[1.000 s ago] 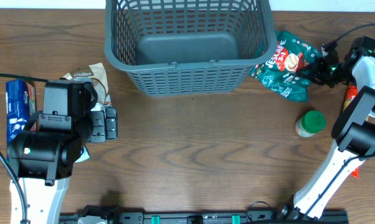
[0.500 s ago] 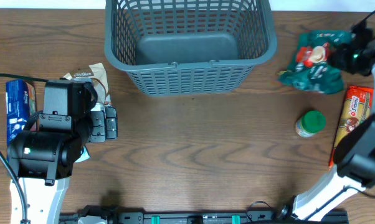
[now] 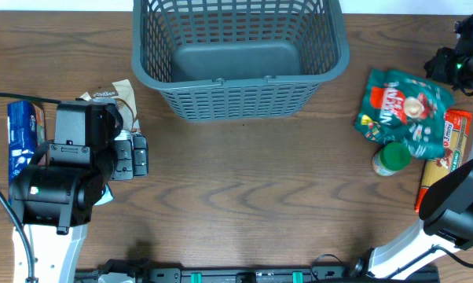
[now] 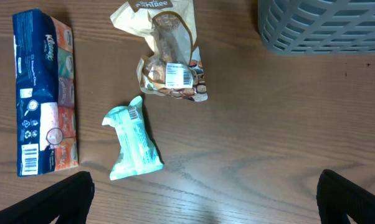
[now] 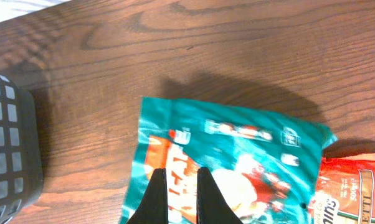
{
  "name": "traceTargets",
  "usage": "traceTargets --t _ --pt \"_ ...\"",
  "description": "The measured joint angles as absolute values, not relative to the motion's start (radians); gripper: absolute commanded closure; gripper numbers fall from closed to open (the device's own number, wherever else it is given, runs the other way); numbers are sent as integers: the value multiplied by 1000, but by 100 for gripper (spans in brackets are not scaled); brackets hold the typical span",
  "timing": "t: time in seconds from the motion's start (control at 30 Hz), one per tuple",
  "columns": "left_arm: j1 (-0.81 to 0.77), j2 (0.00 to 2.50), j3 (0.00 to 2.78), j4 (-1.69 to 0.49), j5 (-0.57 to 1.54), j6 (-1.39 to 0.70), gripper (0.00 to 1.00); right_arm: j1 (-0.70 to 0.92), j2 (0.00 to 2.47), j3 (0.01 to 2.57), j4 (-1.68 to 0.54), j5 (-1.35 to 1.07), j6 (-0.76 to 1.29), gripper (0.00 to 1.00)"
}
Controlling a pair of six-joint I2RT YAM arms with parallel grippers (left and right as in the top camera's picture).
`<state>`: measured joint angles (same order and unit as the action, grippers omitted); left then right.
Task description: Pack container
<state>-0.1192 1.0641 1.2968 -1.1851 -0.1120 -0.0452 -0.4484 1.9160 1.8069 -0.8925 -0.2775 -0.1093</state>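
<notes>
Right gripper [image 5: 179, 173]: its two dark fingers are drawn almost together, with only a slit between them and nothing in it. They hang above a crinkled teal foil snack bag [image 5: 237, 155] that lies flat on the brown wooden table [image 3: 244, 196]. The bag's lower edge overlaps a long orange-red packet [image 3: 447, 153] and touches a small green-lidded jar [image 3: 392, 156].

The container [image 3: 240, 98], a large dark grey plastic basket with lattice sides, stands empty at the far middle of the table, left of the bag and apart from it. On the opposite side, the left gripper [image 4: 203, 186] hovers with its fingers spread wide and empty, near a blue tissue pack [image 4: 43, 93], a mint-green wrapped packet [image 4: 132, 142] and a brown-and-cream snack pouch [image 4: 169, 56].

The step in hand appears to be picking up the teal bag for the basket. To do it well, the fingers should spread first. They should then come down on the bag's free upper edge, away from the jar and the packet, so neither is dragged along. The slack foil needs a firm pinch and should be carried well above the thick rim before release.
</notes>
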Motion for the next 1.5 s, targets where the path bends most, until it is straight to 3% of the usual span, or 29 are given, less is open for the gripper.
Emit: traceTargets --t 0.47,0.5,0.53,0.57,0.67,1.0,1.2,1.5 --pt "-119 1064 1297 -1185 -112 -45 1 -448 1916 1807 -893 -280 -109 97" --pt "-119 1064 1297 -1185 -112 -45 1 -448 1916 1807 -894 -278 -106 87" --pt "-119 1064 1297 -1185 -112 -45 1 -448 1916 1807 -900 -271 -97 68" --pt "-119 1064 1297 -1185 -112 -45 1 -448 1916 1807 -907 -263 -76 56" --pt "-119 1064 1297 -1185 -112 -45 1 -448 1916 1811 -976 -208 -12 1" --pt "-119 1064 1297 -1156 -112 -45 1 -448 1913 1893 -1335 10 133 1" --pt "-119 1064 1297 -1144 -112 -45 1 -448 1922 1895 -1287 44 143 1" --pt "-119 1064 1297 -1143 -112 -45 1 -448 2089 1896 -1207 38 -20 1"
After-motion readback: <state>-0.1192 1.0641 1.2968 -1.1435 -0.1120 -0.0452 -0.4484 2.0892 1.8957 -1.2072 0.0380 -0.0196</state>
